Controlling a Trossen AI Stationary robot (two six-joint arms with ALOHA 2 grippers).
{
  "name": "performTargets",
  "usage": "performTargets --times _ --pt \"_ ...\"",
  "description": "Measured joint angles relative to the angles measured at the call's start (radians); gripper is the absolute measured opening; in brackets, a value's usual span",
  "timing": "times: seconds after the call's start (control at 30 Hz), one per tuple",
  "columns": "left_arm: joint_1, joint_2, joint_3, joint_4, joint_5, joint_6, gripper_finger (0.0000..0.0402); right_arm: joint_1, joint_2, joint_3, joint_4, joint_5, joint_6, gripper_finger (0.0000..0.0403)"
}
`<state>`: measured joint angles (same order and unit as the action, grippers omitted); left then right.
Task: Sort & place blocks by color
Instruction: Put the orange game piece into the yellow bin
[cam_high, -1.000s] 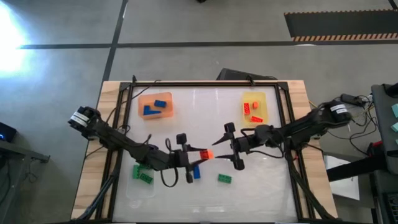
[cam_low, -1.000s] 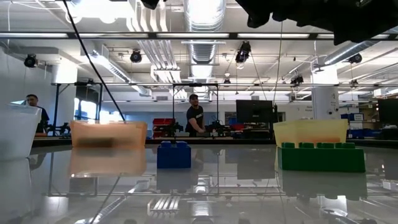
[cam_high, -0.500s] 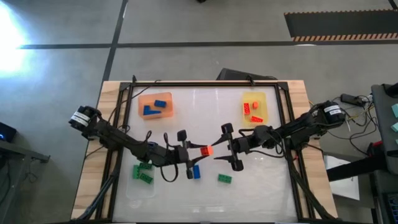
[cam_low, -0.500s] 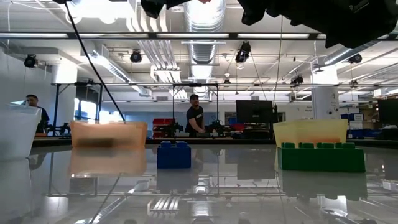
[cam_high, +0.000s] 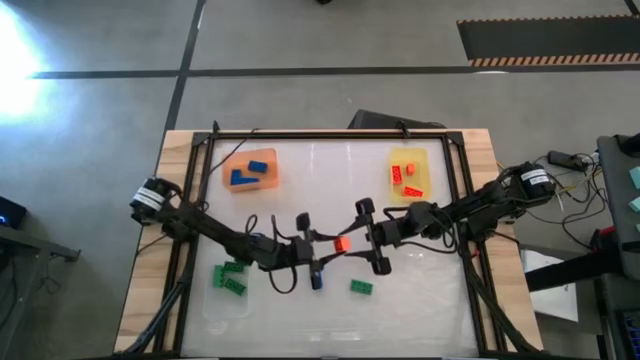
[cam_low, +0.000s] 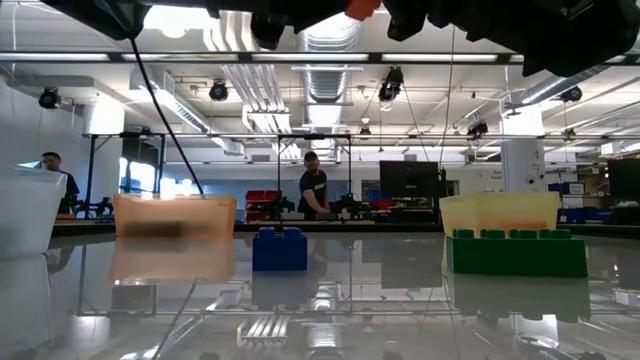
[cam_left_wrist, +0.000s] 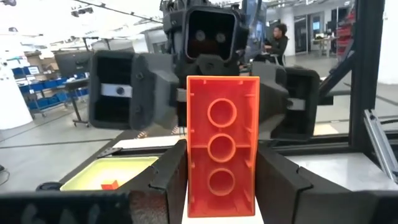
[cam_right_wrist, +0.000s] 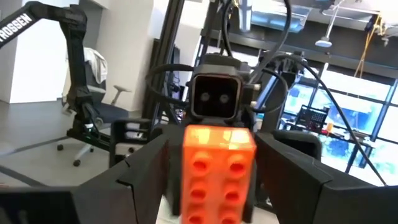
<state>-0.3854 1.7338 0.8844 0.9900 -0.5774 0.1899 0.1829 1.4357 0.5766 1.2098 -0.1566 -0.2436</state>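
A red-orange studded plastic brick (cam_left_wrist: 222, 163) is seen between black fingers (cam_left_wrist: 166, 186). Blue (cam_low: 279, 249) and green (cam_low: 518, 253) bricks are noted.

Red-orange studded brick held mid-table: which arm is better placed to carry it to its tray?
Right. The right gripper faces the red-orange studded brick in the left gripper, and the translucent yellow tray with red bricks lies on its side.

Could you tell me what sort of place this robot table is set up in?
Probably a large robotics lab or workshop: exposed ceiling ducts and track lights run over an open floor, a person works at a bench behind the table, and an office chair stands nearby.
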Motion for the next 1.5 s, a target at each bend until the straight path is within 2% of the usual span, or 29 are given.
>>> performTargets --times 0.2,0.43,0.67,0.9,1.07,1.2,1.3,1.4,1.5 --pt "0.0 0.006 0.012 -0.002 0.0 0.002 0.013 0.0 0.0 0.0 0.0 0.001 0.002 0.021" --pt "0.0 0.009 0.011 -0.004 0.0 0.006 0.013 0.0 0.0 0.002 -0.002 -0.001 0.035 0.0129" --pt "0.0 0.009 0.009 -0.004 -0.001 0.0 0.0139 0.0 0.0 0.002 -0.009 -0.001 0.037 0.0128" --pt "0.002 0.009 0.009 -0.004 -0.005 -0.031 0.0198 -0.001 0.0 0.003 -0.036 0.003 0.033 0.0128" --pt "0.0 -0.009 -0.007 -0.035 -0.015 -0.022 0.0229 -0.012 -0.013 0.004 -0.089 0.066 0.033 0.0128" --pt "-0.012 -0.051 -0.033 -0.151 -0.088 -0.029 0.0237 -0.032 -0.051 0.011 -0.238 0.116 0.033 0.0128" --pt "-0.024 -0.09 -0.04 -0.263 -0.15 -0.055 0.0238 -0.053 -0.091 0.042 -0.435 0.221 0.023 0.0128" --pt "-0.025 -0.126 -0.041 -0.384 -0.196 -0.096 0.0238 -0.072 -0.122 0.086 -0.68 0.37 0.025 0.0128" --pt "-0.023 -0.153 -0.042 -0.461 -0.211 -0.132 0.0238 -0.102 -0.14 0.141 -0.964 0.586 0.068 0.0128"
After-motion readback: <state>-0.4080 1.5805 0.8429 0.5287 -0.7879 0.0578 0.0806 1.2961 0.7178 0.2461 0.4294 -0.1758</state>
